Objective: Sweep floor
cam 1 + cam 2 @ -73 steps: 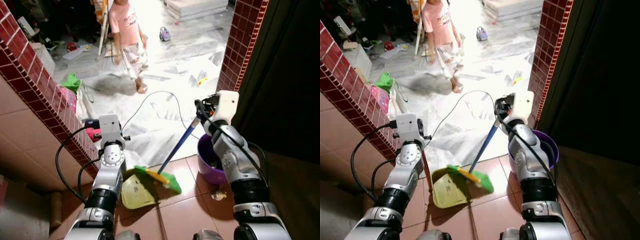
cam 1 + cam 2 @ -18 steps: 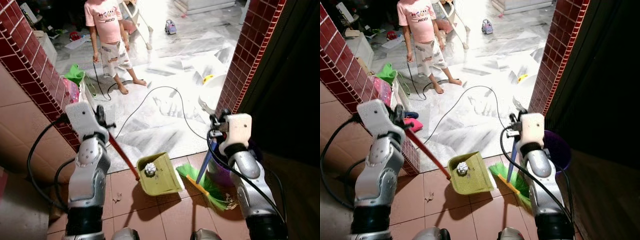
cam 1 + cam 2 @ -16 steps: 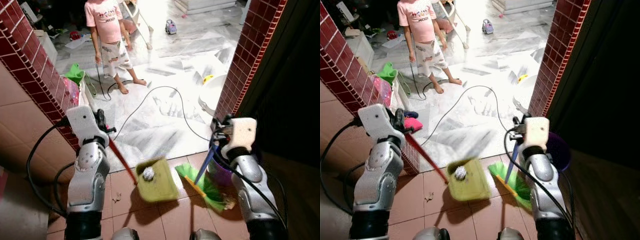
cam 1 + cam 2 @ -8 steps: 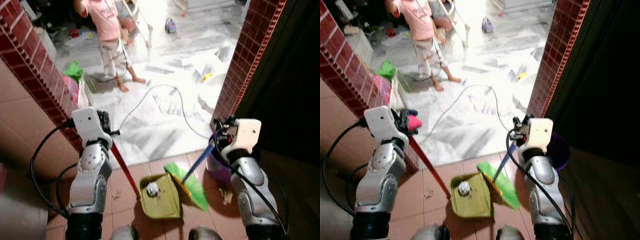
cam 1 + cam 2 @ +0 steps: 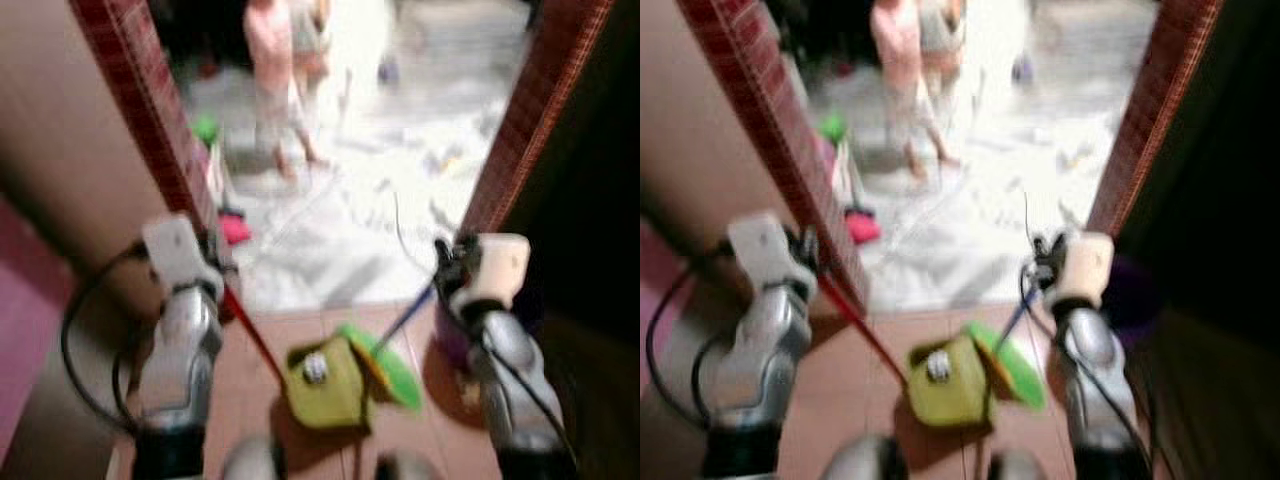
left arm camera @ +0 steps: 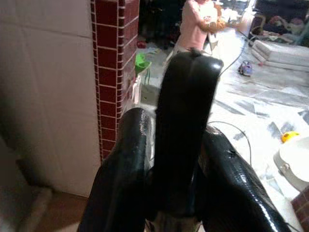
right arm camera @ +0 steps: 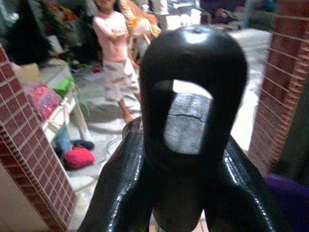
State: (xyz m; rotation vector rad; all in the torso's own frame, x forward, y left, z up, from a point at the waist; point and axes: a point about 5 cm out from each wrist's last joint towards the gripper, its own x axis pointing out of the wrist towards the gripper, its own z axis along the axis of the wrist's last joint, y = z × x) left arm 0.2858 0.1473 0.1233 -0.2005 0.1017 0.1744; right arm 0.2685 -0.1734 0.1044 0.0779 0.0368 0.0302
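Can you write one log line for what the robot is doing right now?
left claw: shut on dustpan handle | right claw: shut on broom handle | paper ball: in dustpan | broom head: beside dustpan | person: ahead | view: blurred

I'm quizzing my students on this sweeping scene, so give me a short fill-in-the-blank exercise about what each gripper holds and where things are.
1. The left gripper is shut on the end of the red handle of the yellow-green plastic ____.
2. A crumpled white ball of paper lies ____ the dustpan.
3. The right gripper is shut on the blue handle of the ____ broom.
4. Beyond the doorway, a person in a ____ shirt stands on the pale marble floor.

Missing words: dustpan; inside; green; pink
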